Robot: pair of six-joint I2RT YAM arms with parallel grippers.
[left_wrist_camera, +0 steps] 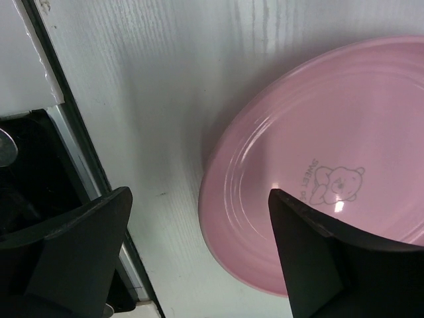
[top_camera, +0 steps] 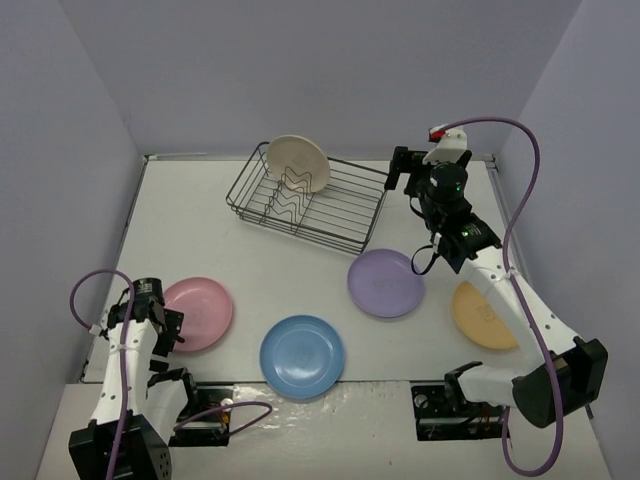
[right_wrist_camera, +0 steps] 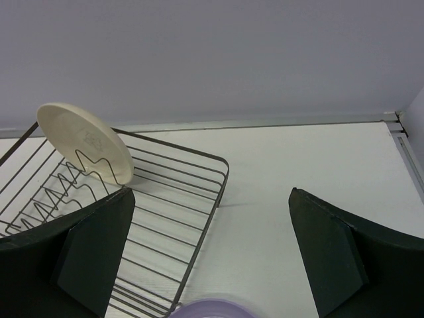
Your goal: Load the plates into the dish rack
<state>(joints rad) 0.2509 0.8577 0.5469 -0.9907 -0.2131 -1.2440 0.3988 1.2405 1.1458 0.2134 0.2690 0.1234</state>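
Matte white tabletop [top_camera: 300, 255] with a faint wood grain, pale lilac-grey walls [top_camera: 300, 60] on three sides. At the back, dish rack [top_camera: 340, 205]: thin dark wire, rectangular, zigzag dividers along its floor. Cream plate [top_camera: 298, 164] on edge at the rack's far-left end, tilted against the wires. Four more round, glossy, shallow-rimmed plates flat on the table: pink plate [top_camera: 200, 313] near left, blue plate [top_camera: 302, 356] near centre, lilac plate [top_camera: 386, 283] just in front of the rack's right end, orange-yellow plate [top_camera: 478, 312] at right, partly under the right arm. Left gripper [left_wrist_camera: 199, 199] low over the pink plate's left rim, jaws apart and released, one dark finger above the glossy-looking ringed surface with its small printed bear, the other beyond the rim near the table's edge strip; nothing clamped. Right gripper [right_wrist_camera: 212, 199] raised beside the rack's right end, jaws spread wide, nothing between them; rack and cream plate off to its left, lilac plate's edge just beneath.
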